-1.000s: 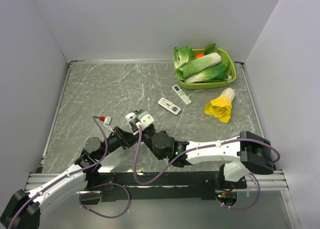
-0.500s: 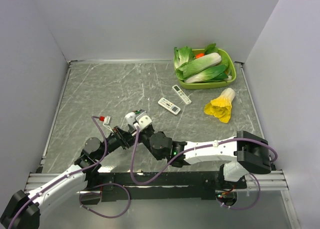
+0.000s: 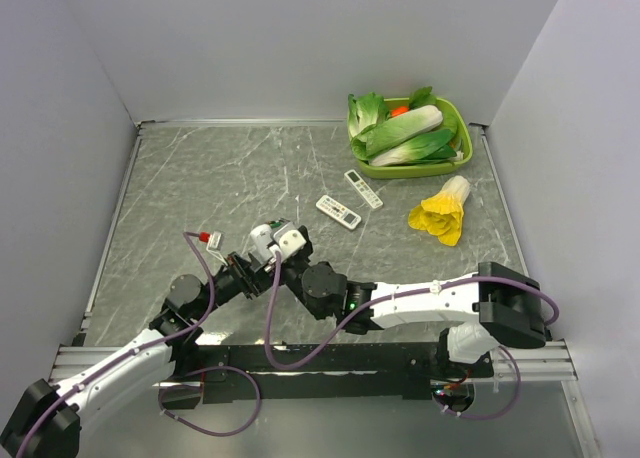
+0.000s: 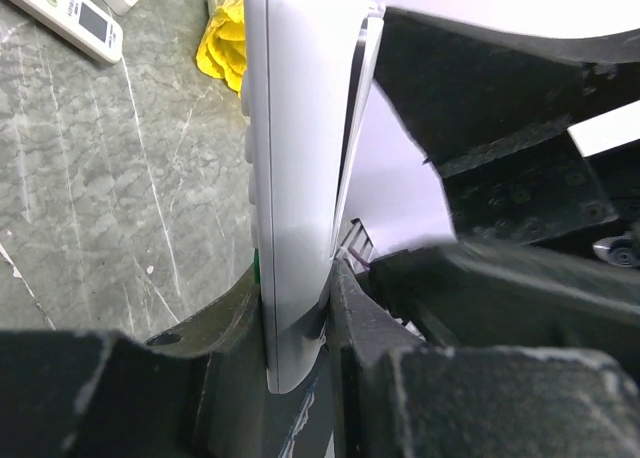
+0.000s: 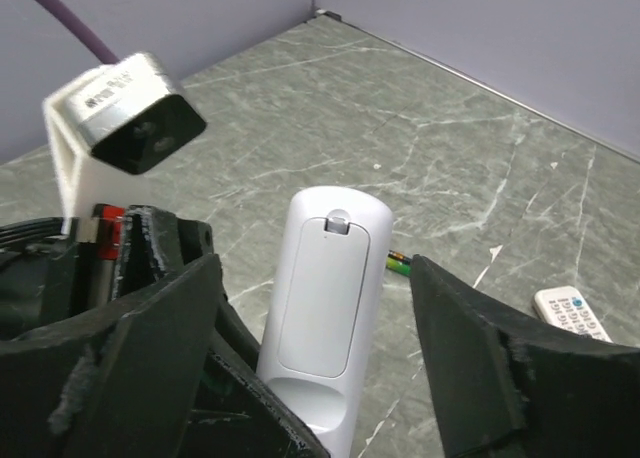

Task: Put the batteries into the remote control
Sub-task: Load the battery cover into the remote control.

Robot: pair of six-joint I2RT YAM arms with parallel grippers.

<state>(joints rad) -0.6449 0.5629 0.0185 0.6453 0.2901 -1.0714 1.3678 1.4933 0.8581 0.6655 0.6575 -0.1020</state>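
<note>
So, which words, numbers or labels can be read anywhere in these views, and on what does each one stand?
No text is legible.
Label on the boxy silver-and-black wrist camera: blurred.
Button markings on the long white button-covered remote: too small.
Back of the slim white remote control: no print shows.

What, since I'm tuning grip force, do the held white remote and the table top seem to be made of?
Remote control: apparently moulded plastic, white and smooth with a soft sheen. The crisp seam lines on its back point that way.
Table: grey with white veins like marble, and faintly glossy. The look leaves open whether it is real stone or a printed laminate.
</note>
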